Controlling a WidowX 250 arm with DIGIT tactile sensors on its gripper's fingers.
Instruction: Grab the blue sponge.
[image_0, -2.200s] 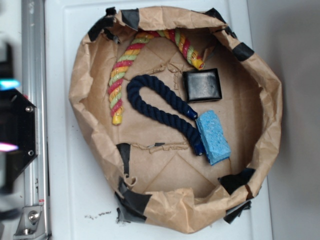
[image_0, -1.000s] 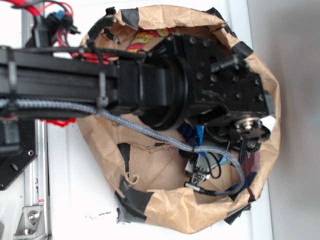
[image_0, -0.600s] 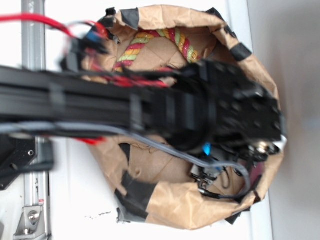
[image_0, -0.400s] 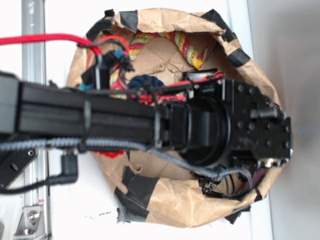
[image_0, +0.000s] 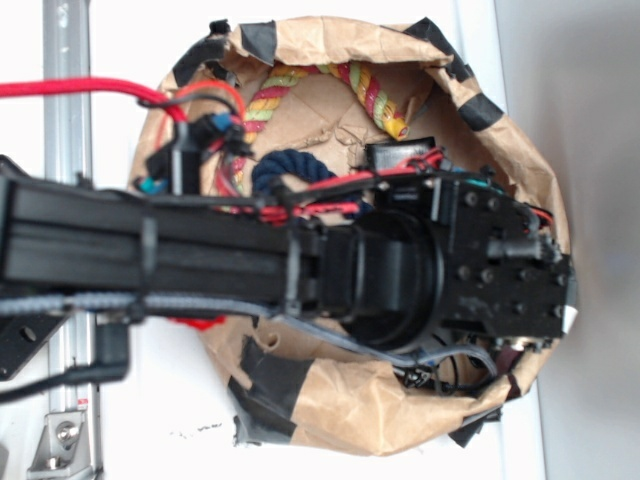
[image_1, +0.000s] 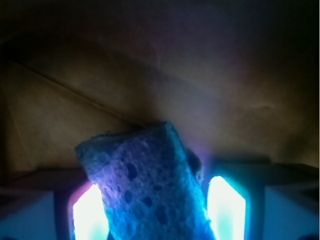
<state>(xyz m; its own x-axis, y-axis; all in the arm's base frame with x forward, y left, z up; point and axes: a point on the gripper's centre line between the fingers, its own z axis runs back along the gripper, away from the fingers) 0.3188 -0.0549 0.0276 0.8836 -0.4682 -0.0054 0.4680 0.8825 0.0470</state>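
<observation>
Reaching over the crumpled brown paper bag (image_0: 330, 400), the black robot arm (image_0: 200, 255) stretches from the left edge of the white table (image_0: 140, 420) across to the bag's right side, and its bulky wrist covers most of the bag's floor there. In the overhead view the blue sponge cannot be seen at all; the arm hides it.

The wrist view shows the sponge (image_1: 145, 185) close up: a light-blue porous block, tilted, standing between the two glowing fingers (image_1: 226, 207) of the gripper (image_1: 155, 210). The fingers sit one on each side of the sponge, with its left side right against the left finger and its right side against the right one. Whether they are pressing on it cannot be told from these pictures. Behind the sponge lies the creased brown paper of the bag.

At the bag's far rim a red, yellow and green rope (image_0: 360, 85) curves along the wall. A loop of dark blue rope (image_0: 285, 170) shows just above the arm, near the bag's middle. The top edge of a black box (image_0: 400, 153) peeks out beside it, towards the right. Black tape (image_0: 270, 375) patches the bag's near rim.
</observation>
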